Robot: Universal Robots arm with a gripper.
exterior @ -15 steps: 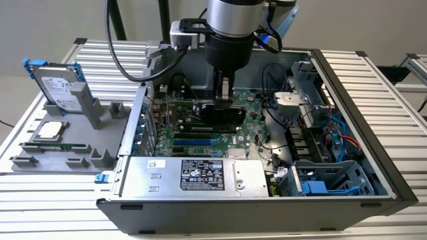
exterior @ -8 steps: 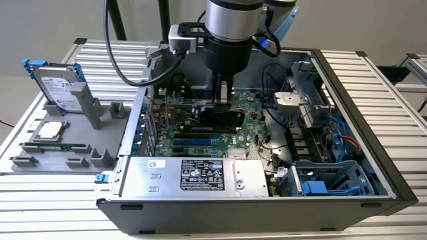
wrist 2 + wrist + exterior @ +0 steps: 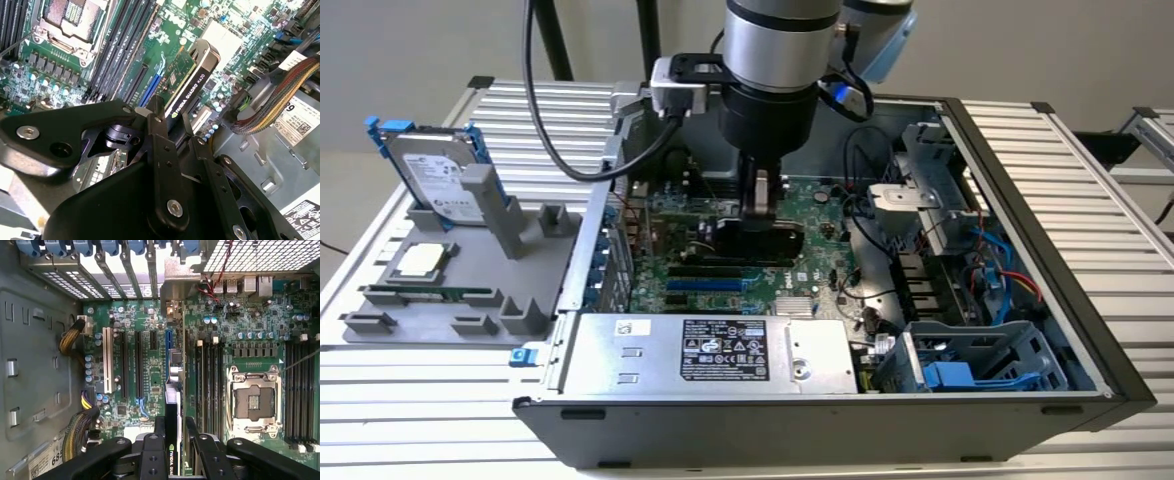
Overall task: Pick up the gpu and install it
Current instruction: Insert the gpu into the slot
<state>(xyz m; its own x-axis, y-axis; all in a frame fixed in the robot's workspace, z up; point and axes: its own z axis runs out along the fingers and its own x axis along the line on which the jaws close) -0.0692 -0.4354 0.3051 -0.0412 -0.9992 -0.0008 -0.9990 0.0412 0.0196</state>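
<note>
My gripper (image 3: 762,212) reaches down into the open computer case (image 3: 1067,300), shut on the gpu (image 3: 754,244). The gpu is a card with a black shroud and a green board, held edge-down over the green motherboard (image 3: 821,240). In the second wrist view the gpu (image 3: 194,80) sticks out from between the black fingers (image 3: 159,131), tilted across the board. In the first wrist view the card's thin edge (image 3: 173,407) runs in line with the blue expansion slot (image 3: 168,342), with the gripper (image 3: 174,429) clamped on both faces. I cannot tell whether the card touches the slot.
The power supply (image 3: 707,350) lies along the case's near side and a drive cage (image 3: 974,360) stands at the exterior view's right. Cable bundles (image 3: 270,107) run beside the slots. The processor socket (image 3: 252,402) is uncovered. A grey fixture (image 3: 440,300) outside holds a hard drive (image 3: 434,175).
</note>
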